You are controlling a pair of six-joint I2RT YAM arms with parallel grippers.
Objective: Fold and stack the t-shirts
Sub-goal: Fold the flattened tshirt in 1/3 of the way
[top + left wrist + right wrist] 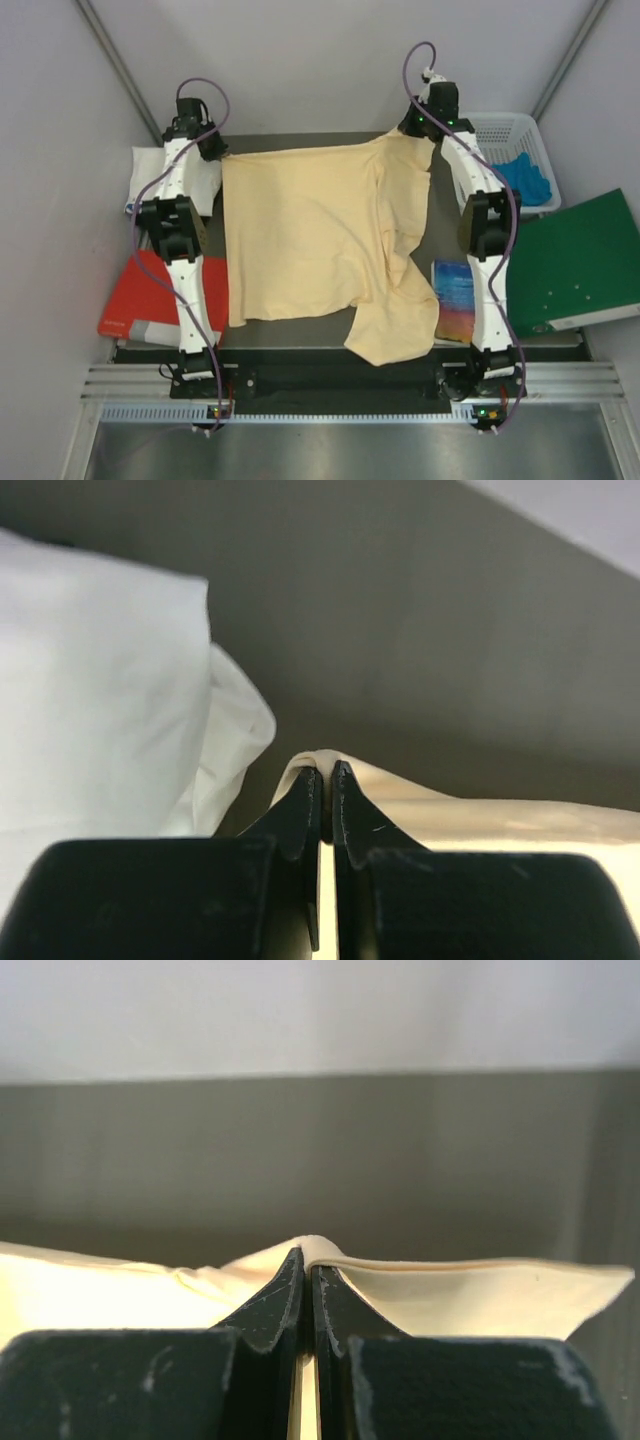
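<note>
The pale peach-yellow t-shirt (300,235) lies spread over the dark table, and one sleeve part hangs over the near edge. My left gripper (218,150) is at its far left corner, shut on a fold of the peach cloth (480,820); the jaws (327,770) pinch it tight. At the far right corner my right gripper (425,130) is also shut on the shirt's edge (470,1295), with cloth bulging over the fingertips (307,1248). The white t-shirt (150,175) lies folded at the far left beside the left arm and fills the left of the left wrist view (90,700).
A white basket (515,125) holding a blue cloth (525,178) stands at the back right. A green folder (580,260) and a colourful book (455,300) lie on the right, a red folder (150,290) on the left. Walls close in on both sides.
</note>
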